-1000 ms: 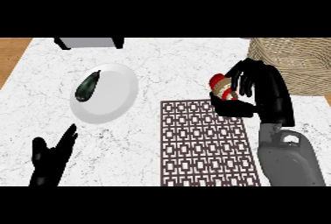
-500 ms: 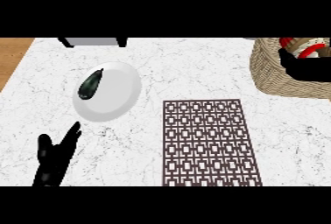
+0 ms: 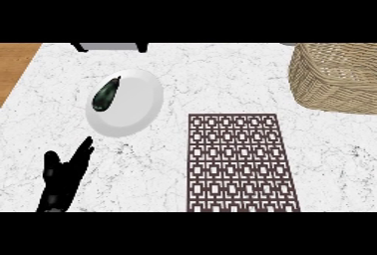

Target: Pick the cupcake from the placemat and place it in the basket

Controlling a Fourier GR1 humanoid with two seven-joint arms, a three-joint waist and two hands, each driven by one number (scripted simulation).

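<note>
Well apart, basket (image 3: 333, 82) hugs the right edge, placemat (image 3: 243, 162) the lower.

Bright, even light covers the white counter (image 3: 221, 74), softly shading the lower edge of the plate (image 3: 136, 107).

Kitchen counter: white, grey-veined marble top (image 3: 221, 74); round white plate (image 3: 136, 107); brown lattice-patterned rectangular placemat (image 3: 242, 162); woven tan wicker basket (image 3: 331, 79); wooden floor strip (image 3: 15, 64) at left edge.

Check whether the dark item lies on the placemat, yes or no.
No: the dark item lies on the white plate, which sits left of the placemat and apart from it.
</note>
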